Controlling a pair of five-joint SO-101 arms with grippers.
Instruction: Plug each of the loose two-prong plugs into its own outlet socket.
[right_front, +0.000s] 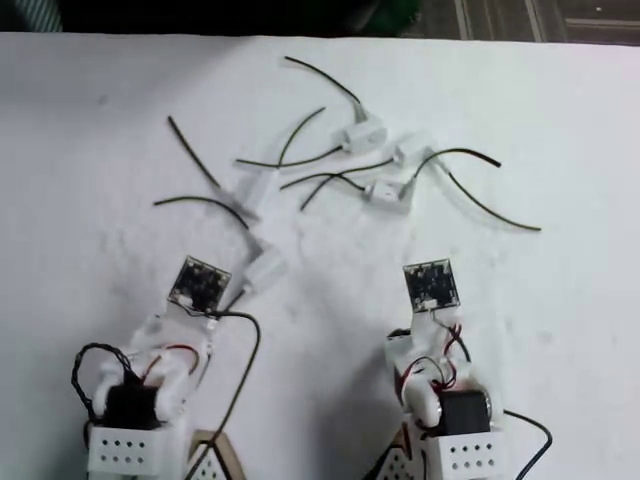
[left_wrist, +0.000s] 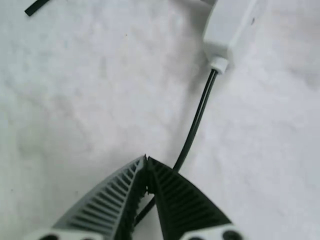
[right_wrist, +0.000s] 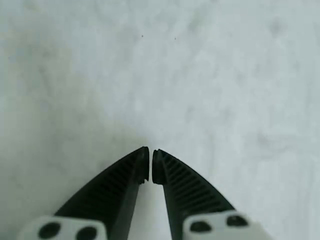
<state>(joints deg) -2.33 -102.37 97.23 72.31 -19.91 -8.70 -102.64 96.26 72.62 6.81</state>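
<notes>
Standing over it, I see the left arm with its jaws pressed together on nothing. The right arm has its jaws all but together too, a hairline gap between the tips and only bare white surface ahead of them.

The near piece, a small white moulded body, lies on the surface just ahead of the left jaws and off to one side. Its thin black cord trails back from it, passes right beside the tips and runs on underneath them. I cannot tell whether cord and jaws touch, nor whether this piece is a plug or a socket.

The other pieces lie in a loose cluster farther out towards the middle, their cords crossing, well apart from both sets of jaws.

By the look of it, these bodies are light, hard and fairly smooth, so a push would likely send one skidding. The cords look springy enough to drag or twist a piece about. I would grip across the flat sides of the body, not the cord, and brace its mate with the other jaws.
</notes>
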